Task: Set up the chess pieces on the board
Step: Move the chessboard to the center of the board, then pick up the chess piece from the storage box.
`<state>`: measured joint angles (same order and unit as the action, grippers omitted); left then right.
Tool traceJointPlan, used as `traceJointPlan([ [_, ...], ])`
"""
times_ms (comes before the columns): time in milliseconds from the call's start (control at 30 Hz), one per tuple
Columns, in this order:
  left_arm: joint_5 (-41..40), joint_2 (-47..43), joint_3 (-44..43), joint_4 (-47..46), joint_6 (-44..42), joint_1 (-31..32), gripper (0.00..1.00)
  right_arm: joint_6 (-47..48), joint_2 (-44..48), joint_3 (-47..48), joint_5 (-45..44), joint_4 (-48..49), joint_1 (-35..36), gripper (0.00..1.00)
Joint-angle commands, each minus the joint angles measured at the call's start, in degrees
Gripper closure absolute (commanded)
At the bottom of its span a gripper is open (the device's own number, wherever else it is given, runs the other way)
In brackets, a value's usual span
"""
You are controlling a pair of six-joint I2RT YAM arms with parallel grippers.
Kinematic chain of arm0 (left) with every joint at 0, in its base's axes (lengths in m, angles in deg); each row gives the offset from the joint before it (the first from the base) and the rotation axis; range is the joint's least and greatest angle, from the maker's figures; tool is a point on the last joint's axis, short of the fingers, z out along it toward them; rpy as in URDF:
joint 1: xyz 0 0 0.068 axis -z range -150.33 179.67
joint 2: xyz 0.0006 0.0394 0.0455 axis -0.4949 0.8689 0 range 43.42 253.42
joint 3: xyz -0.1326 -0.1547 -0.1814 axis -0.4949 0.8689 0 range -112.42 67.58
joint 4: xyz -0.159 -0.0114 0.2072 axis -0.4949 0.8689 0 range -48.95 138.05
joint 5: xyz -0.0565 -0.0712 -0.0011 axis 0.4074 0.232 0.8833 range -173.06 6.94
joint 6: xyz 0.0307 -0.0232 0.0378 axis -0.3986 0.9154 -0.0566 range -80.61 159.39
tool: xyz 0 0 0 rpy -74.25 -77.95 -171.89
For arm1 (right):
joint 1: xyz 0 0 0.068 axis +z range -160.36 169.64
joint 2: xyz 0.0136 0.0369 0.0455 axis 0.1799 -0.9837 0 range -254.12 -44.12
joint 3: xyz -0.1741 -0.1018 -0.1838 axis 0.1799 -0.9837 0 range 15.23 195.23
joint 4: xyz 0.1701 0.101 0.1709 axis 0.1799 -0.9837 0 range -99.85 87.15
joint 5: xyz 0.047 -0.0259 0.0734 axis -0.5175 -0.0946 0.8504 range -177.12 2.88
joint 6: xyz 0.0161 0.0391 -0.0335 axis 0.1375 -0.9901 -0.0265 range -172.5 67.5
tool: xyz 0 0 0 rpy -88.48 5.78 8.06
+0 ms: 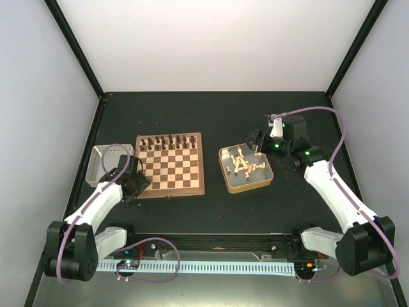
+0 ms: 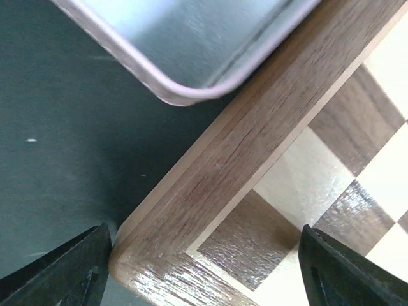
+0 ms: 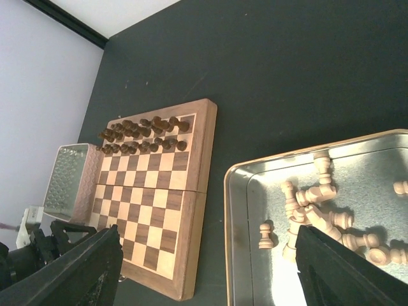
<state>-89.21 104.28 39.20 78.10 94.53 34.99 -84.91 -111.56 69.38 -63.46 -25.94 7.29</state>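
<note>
Here, beside the silver tin [image 1: 94, 165], my left gripper [image 2: 207, 275] hovers with jaws spread astride the board's [image 1: 171, 192] near-left corner. Dark men [image 1: 167, 142] fill its two far rows. The pale pieces [image 1: 243, 165] lie jumbled in the gold tin [image 1: 246, 188], and my right gripper [image 1: 257, 141] hangs over its far edge, jaws spread, pinching nothing.

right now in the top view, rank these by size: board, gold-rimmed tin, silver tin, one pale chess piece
1. board
2. gold-rimmed tin and silver tin: they look alike, and the silver one is partly hidden by the left arm, so unranked
3. pale chess piece
</note>
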Motion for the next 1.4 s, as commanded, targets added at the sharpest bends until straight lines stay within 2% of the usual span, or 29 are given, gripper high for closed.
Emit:
traceJointPlan([
  [0, 6.97, 3.54, -2.64, -7.02, -3.97, -0.05, 0.23, -0.36, -0.24, 0.45, -2.39, 1.46, 0.3, 0.26],
  [167, 14.7, 6.35, -1.28, -14.33, -6.89, -0.05, 0.39, 1.27, -1.49, 0.45, -4.25, -0.36, 0.51, 0.34],
  [267, 18.52, 7.59, -0.62, -18.65, -7.82, -0.02, 0.46, 3.62, -2.66, 0.34, -8.24, -3.32, 1.6, 0.41],
  [400, 17.41, 7.55, -1.18, -17.75, -8.43, 0.02, 0.47, 6.49, -5.87, 0.62, -15.45, -7.45, 3.78, 0.53],
  [533, 14.27, 4.08, -1.9, -14.98, -9.29, 0.02, 0.41, 8.52, -11.16, 1.71, -20.8, -10.31, 7.55, 0.68],
  [633, 12.58, 0.1, -2.69, -12.92, -10.14, 0.08, 0.36, 9.05, -15.77, 3.52, -23.59, -12.37, 9.93, 0.75],
  [800, 12.59, -7.06, -3.85, -11.71, -11.91, 0.35, 0.31, 7.24, -19.8, 5.0, -29.47, -15.69, 11.94, 0.76],
  [967, 15.4, -11.76, -5.19, -13.6, -14.53, 0.36, 0.29, 6.81, -22.43, 5.55, -29.83, -16.03, 12.06, 0.8],
  [1200, 17.36, -13.48, -6.54, -15.9, -15.88, 0.38, 0.27, 5.93, -26.0, 7.48, -31.26, -16.81, 12.23, 0.76],
  [1367, 18.19, -13.78, -7.9, -16.27, -16.66, 0.34, 0.27, 5.65, -28.07, 7.74, -29.07, -15.92, 12.23, 0.8],
])
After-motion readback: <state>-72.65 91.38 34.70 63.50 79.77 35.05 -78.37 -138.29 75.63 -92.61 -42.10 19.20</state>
